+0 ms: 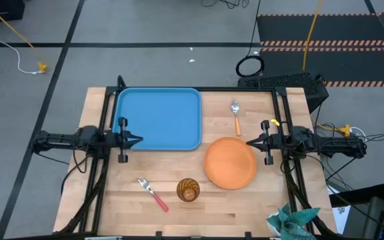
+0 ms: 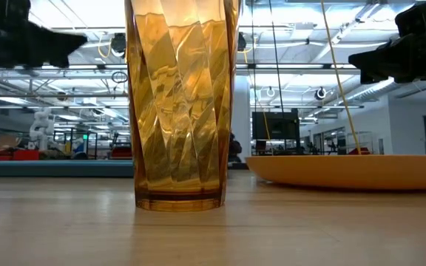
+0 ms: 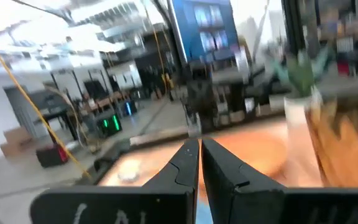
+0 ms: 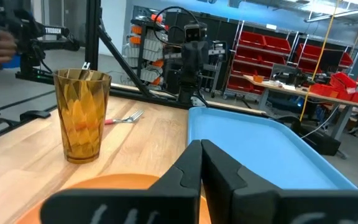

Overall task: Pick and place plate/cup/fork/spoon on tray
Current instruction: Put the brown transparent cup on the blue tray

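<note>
Closest to the low camera stands the cup (image 2: 181,103), an amber faceted tumbler upright on the pale wooden tabletop (image 1: 125,207), with nothing visible inside it. Seen from above, the cup (image 1: 188,190) sits near the front edge, well in front of the tray (image 1: 159,119), and the tabletop rests on a grey floor crossed by dark lines, with striped mats and cables beyond its far edge. Behind the tabletop the low view looks into a bright workshop hall with ceiling lights, and the right wrist view shows red storage bins on racks there. That light-blue tray lies flat at the far left part of the tabletop and holds nothing. Off the tray's right front corner lies the plate (image 1: 230,163), orange and bare, close to the tray but apart from it. Just right of the tray, beyond the plate, lies the spoon (image 1: 236,115). In front of the tray, just left of the cup, lies the fork (image 1: 153,193). Over the tray's left edge hangs the left end effector (image 1: 136,140), its fingers pressed together on nothing. Right of the tray, above the plate's right rim, the right end effector (image 1: 251,142) hangs likewise closed and empty. A crumpled green cloth (image 1: 292,221) lies at the front right corner, far from the tray.
</note>
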Controlling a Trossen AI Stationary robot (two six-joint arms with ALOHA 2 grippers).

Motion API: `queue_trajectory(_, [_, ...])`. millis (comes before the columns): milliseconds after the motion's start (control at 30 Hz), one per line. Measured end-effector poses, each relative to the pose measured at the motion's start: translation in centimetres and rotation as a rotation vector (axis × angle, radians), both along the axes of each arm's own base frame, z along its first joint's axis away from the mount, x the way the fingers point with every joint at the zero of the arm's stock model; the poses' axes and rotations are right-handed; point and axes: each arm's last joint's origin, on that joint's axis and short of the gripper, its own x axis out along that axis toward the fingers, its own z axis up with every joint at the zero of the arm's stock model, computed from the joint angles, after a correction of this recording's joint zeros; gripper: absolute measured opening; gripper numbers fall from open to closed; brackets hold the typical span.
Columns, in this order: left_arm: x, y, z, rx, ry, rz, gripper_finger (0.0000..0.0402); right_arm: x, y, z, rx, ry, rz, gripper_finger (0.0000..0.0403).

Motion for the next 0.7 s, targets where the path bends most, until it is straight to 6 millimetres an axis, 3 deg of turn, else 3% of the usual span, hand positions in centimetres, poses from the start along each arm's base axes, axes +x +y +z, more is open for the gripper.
queue_trajectory(333, [-0.9, 0.0, 4.4, -0.116, -0.182, -0.033, 0.0024, 0.0, 0.0, 0.0, 0.012, 0.0, 0.0, 0.0])
queue_trajectory(700, [-0.4, 0.1, 14.0, -0.109, -0.089, -0.003, 0.0024, 0.0, 0.0, 0.0, 0.137, 0.007, 0.004, 0.0])
